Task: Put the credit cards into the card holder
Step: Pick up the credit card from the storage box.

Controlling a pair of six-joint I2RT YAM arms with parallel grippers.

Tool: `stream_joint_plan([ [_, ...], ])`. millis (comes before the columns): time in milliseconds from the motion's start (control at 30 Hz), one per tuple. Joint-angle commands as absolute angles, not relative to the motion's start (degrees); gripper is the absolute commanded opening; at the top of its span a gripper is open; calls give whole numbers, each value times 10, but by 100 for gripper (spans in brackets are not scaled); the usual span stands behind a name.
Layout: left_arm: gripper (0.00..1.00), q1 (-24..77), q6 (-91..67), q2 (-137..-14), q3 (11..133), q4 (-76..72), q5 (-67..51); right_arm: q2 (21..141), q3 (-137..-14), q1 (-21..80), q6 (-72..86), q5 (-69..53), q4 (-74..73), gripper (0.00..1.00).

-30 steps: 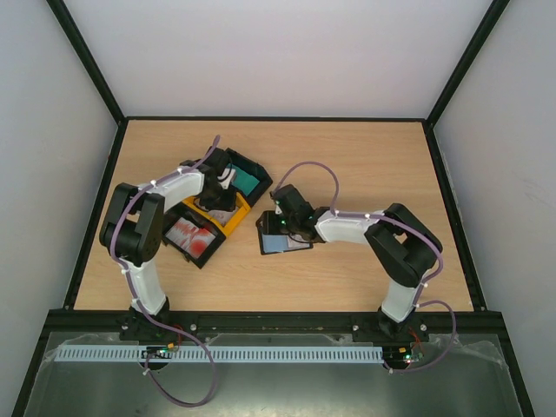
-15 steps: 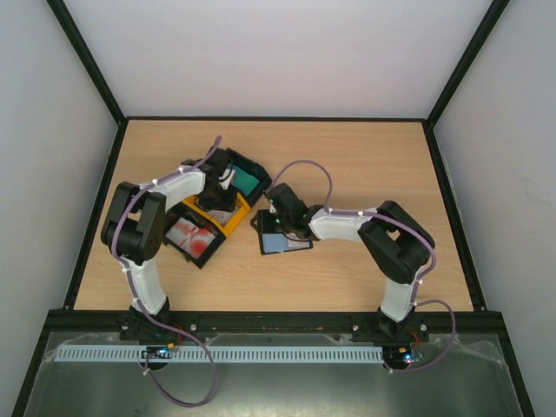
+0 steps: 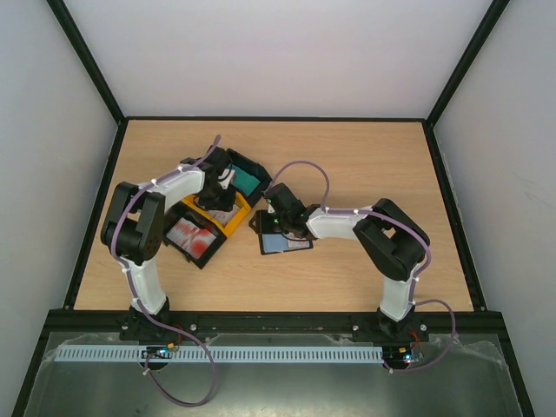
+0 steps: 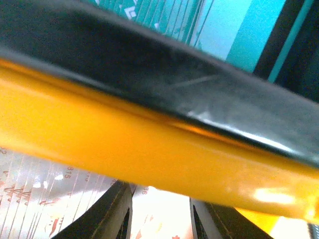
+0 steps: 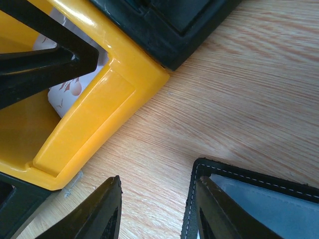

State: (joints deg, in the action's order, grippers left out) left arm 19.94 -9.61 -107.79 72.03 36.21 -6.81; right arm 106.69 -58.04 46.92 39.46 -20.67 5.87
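Black leather-like folding card holder (image 3: pixel 291 244) lies open on the wooden surface (image 3: pixel 373 165). The right hand (image 5: pixel 154 214), jaws apart, hovers at its far-left corner. The left hand (image 4: pixel 159 219), jaws apart, is inside the yellow plastic tray (image 4: pixel 124 144) above pale credit cards (image 4: pixel 40 199).

**Cam layout: one overhead, two wrist close-ups**

Top cam sits high behind the arm bases, tilted down over the whole table (image 3: pixel 365 165). Left wrist cam is jammed against the yellow tray (image 4: pixel 124 144) wall, blurred. Right wrist cam looks down close on the wood, that tray's corner and the card holder (image 5: pixel 239 173). All three views share the tray.
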Motion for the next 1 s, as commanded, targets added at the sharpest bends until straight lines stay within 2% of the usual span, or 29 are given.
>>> stream_joint_plan([
  [0, 34, 205, -102, -1053, 738, 387, -127, 1074, -596, 472, 398, -205, 57, 41],
  [433, 31, 214, -134, -1014, 728, 406, -171, 1071, -589, 472, 405, -200, 58, 41],
  [967, 33, 216, -176, -1006, 714, 414, -218, 1070, -582, 473, 405, -187, 55, 41],
])
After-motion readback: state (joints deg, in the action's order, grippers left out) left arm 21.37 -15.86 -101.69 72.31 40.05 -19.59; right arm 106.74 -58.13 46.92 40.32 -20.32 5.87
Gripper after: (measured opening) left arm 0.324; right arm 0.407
